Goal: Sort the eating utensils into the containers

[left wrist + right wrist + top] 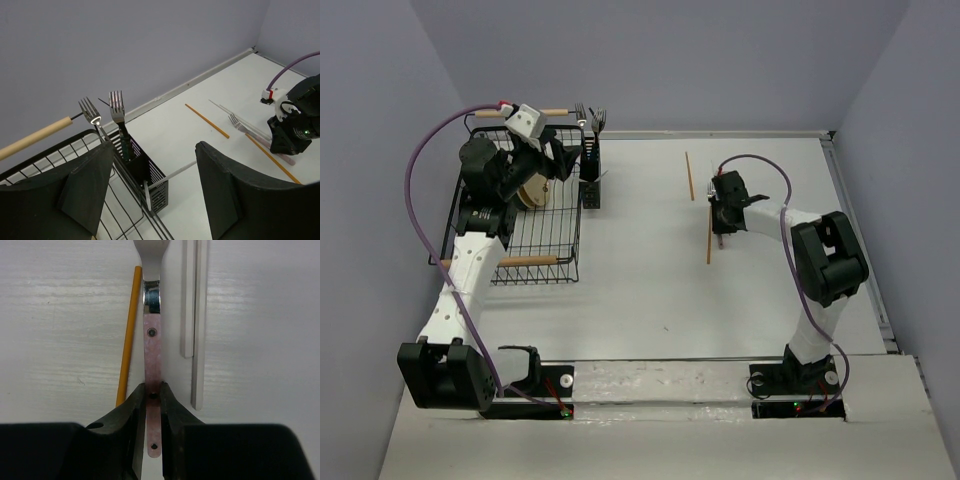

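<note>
My right gripper (152, 387) is down on the table and shut on the pink handle of a silver fork (152, 347). An orange chopstick (127, 340) lies just left of it and two pale sticks (192, 320) just right. In the top view this gripper (722, 225) sits right of centre, with a second orange chopstick (689, 175) further back. My left gripper (152, 150) is open and empty above the black slotted caddy (160, 192). The caddy holds two upright forks (116, 105) and a pale stick (172, 175). In the top view the left gripper (555, 158) hovers just left of the caddy (591, 170).
The caddy hangs on the right side of a big black wire dish rack (555, 265) with wooden handles, which holds a tan plate (530, 192). Grey walls close the back and sides. The right arm's purple cable (760, 160) loops above its gripper.
</note>
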`<move>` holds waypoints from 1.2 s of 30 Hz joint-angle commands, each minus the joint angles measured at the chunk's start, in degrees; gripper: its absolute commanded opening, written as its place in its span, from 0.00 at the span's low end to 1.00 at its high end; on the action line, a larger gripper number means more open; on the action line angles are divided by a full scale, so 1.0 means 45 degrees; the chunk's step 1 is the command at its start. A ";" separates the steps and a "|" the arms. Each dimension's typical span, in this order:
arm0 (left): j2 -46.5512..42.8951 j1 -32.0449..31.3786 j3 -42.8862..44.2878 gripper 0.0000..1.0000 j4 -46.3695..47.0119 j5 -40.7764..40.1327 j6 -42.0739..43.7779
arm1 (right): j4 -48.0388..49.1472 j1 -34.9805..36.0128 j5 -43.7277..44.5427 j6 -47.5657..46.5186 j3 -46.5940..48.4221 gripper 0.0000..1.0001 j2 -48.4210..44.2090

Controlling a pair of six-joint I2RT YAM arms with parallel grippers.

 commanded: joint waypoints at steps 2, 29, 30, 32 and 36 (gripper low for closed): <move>-0.0122 -0.0002 -0.0033 0.77 0.0596 0.0807 -0.0322 | 0.0289 -0.0032 -0.0914 -0.0727 0.0014 0.00 -0.0357; 0.0268 -0.4591 -0.0345 0.75 -0.0811 -0.0614 -0.0343 | 1.2770 0.6158 0.3480 -0.4635 -0.2370 0.00 -0.5535; 0.0384 -0.4611 -0.0365 0.77 -0.0811 -0.0732 -0.0381 | 1.3101 0.6430 0.3422 -0.4674 -0.2389 0.00 -0.5516; 0.0483 -0.4611 -0.0346 0.78 -0.0675 -0.0402 -0.0537 | 1.3123 0.6666 0.3090 -0.4694 -0.2214 0.00 -0.5419; 0.0639 -0.4728 -0.0093 0.78 -0.0401 -0.0049 -0.0967 | 1.3319 0.7077 0.2972 -0.4713 -0.2174 0.00 -0.5262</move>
